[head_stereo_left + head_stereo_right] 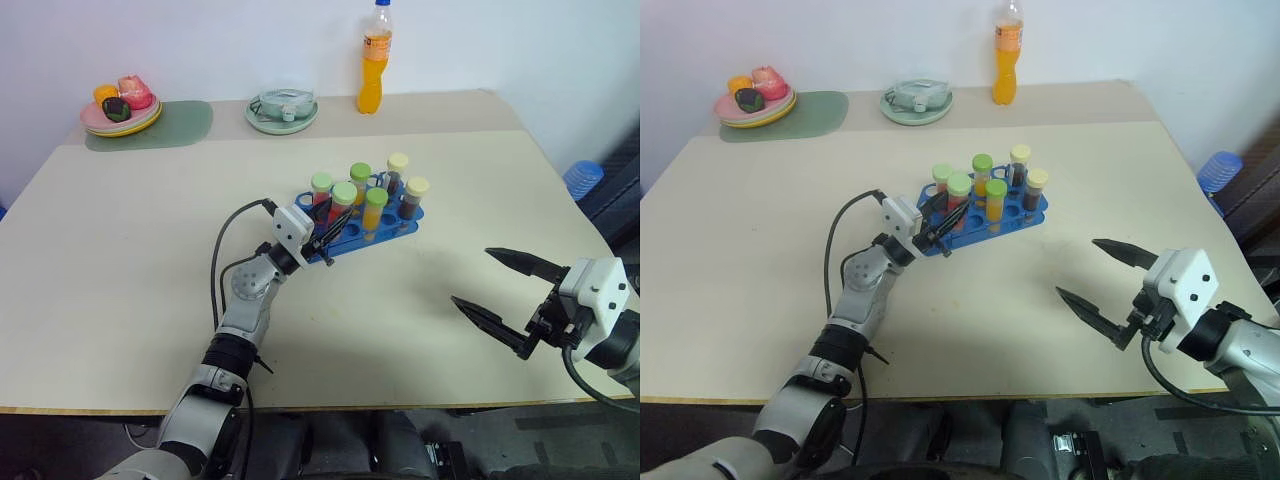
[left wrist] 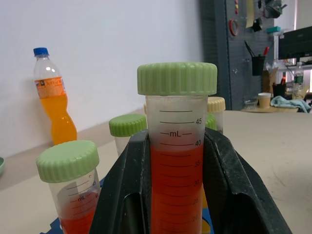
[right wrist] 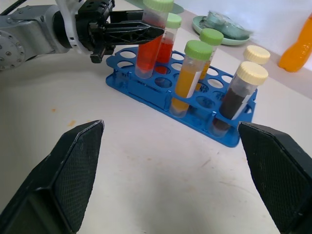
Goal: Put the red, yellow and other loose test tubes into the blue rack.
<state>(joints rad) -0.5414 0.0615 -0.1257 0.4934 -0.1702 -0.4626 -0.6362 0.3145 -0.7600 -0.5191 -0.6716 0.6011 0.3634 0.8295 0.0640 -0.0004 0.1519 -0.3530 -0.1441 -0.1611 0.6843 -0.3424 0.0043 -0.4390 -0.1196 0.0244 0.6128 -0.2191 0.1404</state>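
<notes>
red tube (image 3: 148,44): upright, green cap | blue rack (image 3: 146,90): six tubes standing

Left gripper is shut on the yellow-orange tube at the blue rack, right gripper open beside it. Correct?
Not quite: the left gripper is shut on the red tube, as the left wrist view shows. It is at the blue rack, and the right gripper is open.

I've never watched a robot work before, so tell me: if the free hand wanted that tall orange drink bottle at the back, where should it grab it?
Probably at the narrow waist of the orange drink bottle, coming level from the front. It stands upright at the table's far edge with the wall close behind, and the pinched middle should suit two fingers better than the small blue cap. The open right gripper is free for it.
</notes>
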